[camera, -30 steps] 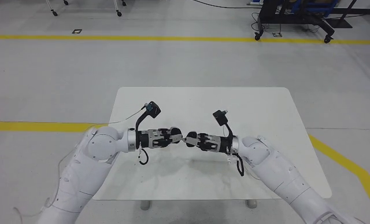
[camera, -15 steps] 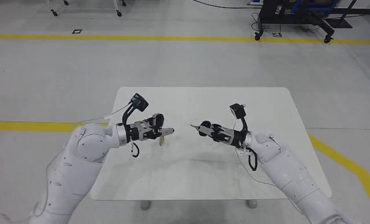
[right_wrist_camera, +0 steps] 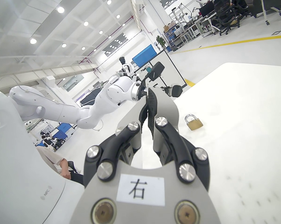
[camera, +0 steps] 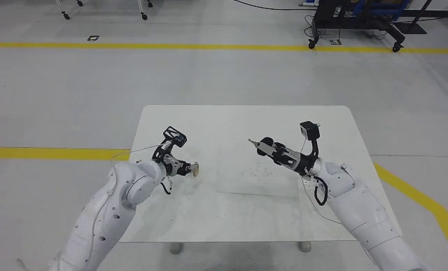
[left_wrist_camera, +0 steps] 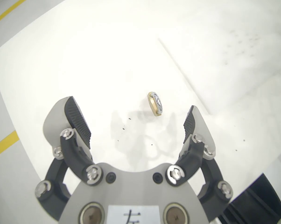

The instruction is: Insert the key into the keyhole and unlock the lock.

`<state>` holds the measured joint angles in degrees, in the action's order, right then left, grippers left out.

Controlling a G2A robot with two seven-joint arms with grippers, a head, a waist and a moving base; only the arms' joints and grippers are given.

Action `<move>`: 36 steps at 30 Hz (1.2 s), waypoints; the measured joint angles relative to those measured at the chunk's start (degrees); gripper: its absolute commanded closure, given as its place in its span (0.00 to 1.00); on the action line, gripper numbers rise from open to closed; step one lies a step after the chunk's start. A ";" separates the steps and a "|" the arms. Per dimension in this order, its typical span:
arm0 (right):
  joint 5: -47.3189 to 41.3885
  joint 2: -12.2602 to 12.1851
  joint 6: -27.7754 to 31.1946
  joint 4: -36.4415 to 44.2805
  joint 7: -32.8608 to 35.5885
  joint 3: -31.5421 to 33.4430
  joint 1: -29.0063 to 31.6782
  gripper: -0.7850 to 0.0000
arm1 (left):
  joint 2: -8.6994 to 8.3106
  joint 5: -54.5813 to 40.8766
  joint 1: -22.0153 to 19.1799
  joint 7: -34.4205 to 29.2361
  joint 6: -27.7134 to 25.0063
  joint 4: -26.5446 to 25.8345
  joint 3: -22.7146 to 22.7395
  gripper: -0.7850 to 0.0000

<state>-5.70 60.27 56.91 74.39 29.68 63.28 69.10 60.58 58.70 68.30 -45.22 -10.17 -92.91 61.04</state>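
A small brass padlock (camera: pixel 195 169) lies on the white table (camera: pixel 280 201), left of the middle. It rests just beyond the fingertips of my left gripper (left_wrist_camera: pixel 131 110), which stands open and apart from the padlock (left_wrist_camera: pixel 155 103). My right gripper (camera: pixel 257 143) is held above the table's right half, shut on the key (camera: pixel 250 141), whose thin silver tip sticks out toward the padlock. In the right wrist view the right gripper (right_wrist_camera: pixel 149 99) has its pads pressed together and they hide the key. Past them sit the padlock (right_wrist_camera: pixel 193 122) and the left gripper (right_wrist_camera: pixel 173 89).
A faint straight seam (left_wrist_camera: pixel 182 75) crosses the tabletop near the padlock. The table's left edge (camera: pixel 136 159) runs close to the left arm. Bare tabletop (camera: pixel 231 155) lies between the two grippers.
The two grippers, joined at the table's middle a second ago, have drawn apart. The left one has come down near the padlock and opened; the right one has moved right with the key.
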 measured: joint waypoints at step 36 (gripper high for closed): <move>0.00 0.00 0.00 0.00 0.00 0.00 0.00 1.00 | 4.21 -1.17 -7.28 -8.70 4.27 8.06 -8.51 0.68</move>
<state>-5.70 60.27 56.92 74.39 29.68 63.29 69.10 64.79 57.53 61.02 -53.92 -5.90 -84.86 52.52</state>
